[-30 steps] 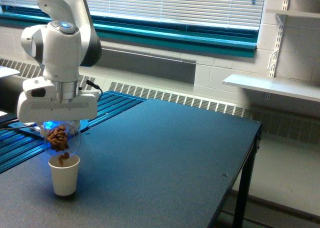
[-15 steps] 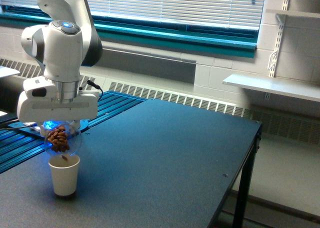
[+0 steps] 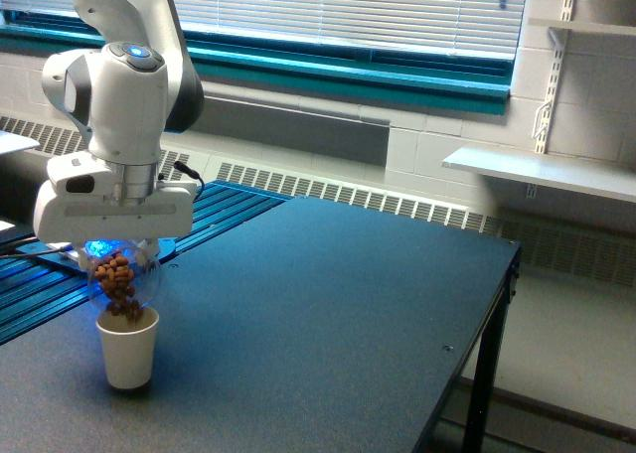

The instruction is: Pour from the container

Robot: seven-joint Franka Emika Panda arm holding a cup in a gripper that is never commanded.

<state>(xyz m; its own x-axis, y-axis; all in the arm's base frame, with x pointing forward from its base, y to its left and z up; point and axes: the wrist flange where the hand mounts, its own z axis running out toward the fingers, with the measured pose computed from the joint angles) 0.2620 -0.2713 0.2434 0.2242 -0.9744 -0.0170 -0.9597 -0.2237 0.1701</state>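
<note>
The gripper [image 3: 117,246] clamps the clear jar [image 3: 123,279] upended directly over a paper cup [image 3: 128,349], so brown nut pieces [image 3: 118,286] drop straight in

White blinds [image 3: 338,11], block wall [image 3: 447,145], shelf [image 3: 542,170], dark table [image 3: 328,314].

Dark, matte counter [image 3: 328,304] on black legs, running from the near edge toward the window wall. Cream-white paper cup [image 3: 127,349] standing upright on it near the exterior view's left corner, brown pieces showing at its rim. Otherwise only bare dark surface.
</note>
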